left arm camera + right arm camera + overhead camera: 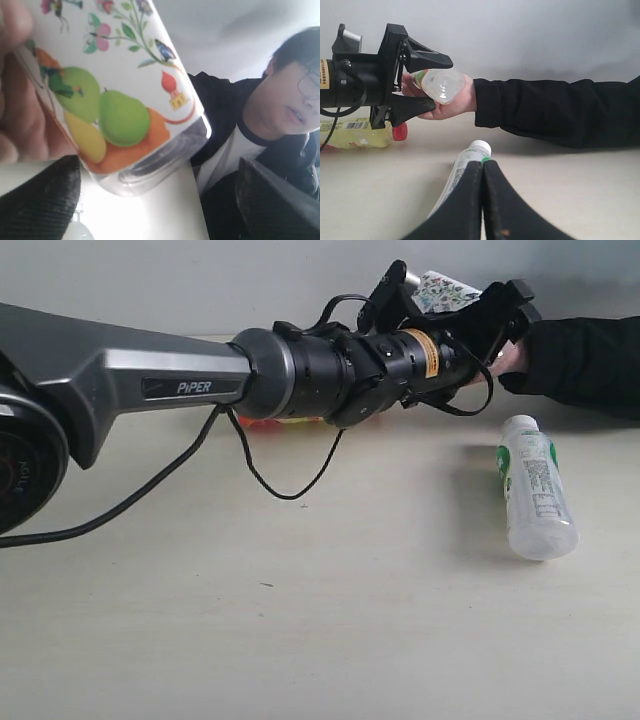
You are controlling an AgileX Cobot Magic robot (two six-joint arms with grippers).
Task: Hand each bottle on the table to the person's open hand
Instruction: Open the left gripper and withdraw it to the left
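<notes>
The clear bottle with the white floral label lies in the person's hand. My left gripper is open, one finger on each side of that bottle and apart from it. The milky-white bottle with the green-white label lies on the table. My right gripper is shut with nothing in it, well above the table just short of that bottle. The yellow bottle lies beyond the left arm. No red-labelled bottle shows.
The person's black-sleeved arm reaches in over the table's far right. My left arm and its loose cable stretch across the exterior view. The person's face is close behind the left gripper.
</notes>
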